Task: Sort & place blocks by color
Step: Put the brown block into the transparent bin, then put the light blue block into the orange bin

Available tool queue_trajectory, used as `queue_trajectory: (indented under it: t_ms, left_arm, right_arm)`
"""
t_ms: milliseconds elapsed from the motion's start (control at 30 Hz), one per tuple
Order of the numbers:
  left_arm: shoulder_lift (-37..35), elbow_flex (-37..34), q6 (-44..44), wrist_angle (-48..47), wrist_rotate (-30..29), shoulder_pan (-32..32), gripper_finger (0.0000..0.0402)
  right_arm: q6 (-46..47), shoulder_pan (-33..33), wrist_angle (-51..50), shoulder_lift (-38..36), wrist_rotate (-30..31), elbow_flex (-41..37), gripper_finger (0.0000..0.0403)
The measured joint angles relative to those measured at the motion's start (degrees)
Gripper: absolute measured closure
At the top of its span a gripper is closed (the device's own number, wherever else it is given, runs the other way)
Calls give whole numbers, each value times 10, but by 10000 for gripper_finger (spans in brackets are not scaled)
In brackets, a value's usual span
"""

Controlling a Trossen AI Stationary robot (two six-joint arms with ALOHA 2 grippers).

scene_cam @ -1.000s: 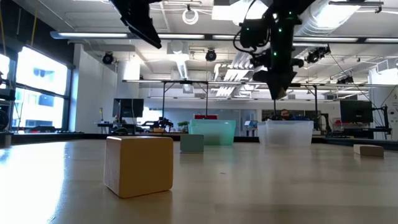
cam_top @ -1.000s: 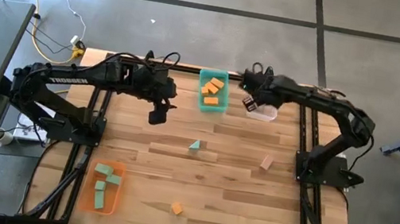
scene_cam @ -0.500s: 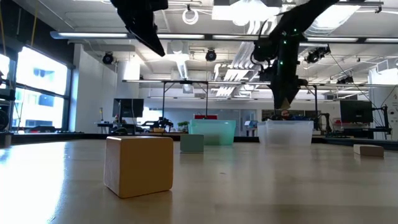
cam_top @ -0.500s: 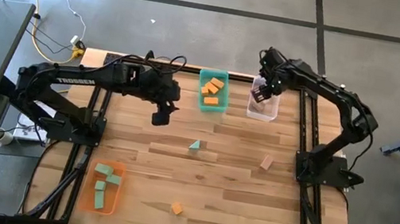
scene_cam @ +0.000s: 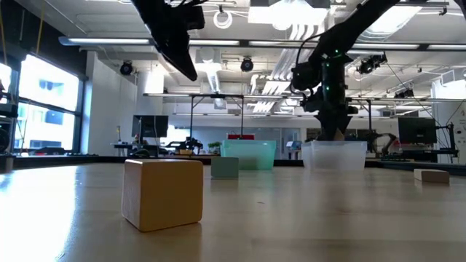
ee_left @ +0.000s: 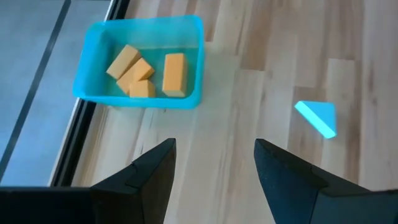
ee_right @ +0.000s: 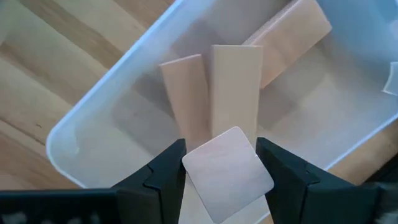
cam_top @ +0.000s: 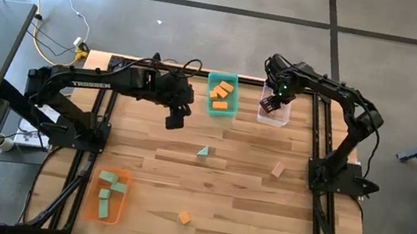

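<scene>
Right claw (cam_top: pixel 269 103) over far bin (cam_top: pixel 274 115) — wedge (cam_top: pixel 203 151) mid-table

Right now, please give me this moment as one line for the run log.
right gripper: over clear bin, jaws shut on tan block | left gripper: open, empty, above table near teal bin

2 black jointed arms, white "TROSSEN" lettering on the left arm (cam_top: pixel 89 79), black cables looped above it.
</scene>
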Motion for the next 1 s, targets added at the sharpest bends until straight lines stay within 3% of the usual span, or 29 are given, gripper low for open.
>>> queue_trajectory:
  t_ms: [300, 533, 767, 1000]
  left_arm:
    - [0, 0, -25, 25, 5, 5, 194]
    - [0, 0, -21, 30, -4, 4, 168]
    - [0, 0, -30, 41, -91, 4, 143]
    - [0, 0, -28, 44, -33, 1, 144]
  right_arm:
    - [3, 1, -2, 0, 4, 0, 216]
    - [11, 3, -9, -2, -1, 0, 214]
    - [40, 19, -34, -24, -1, 0, 213]
    - [69, 46, -33, -91, 1, 0, 212]
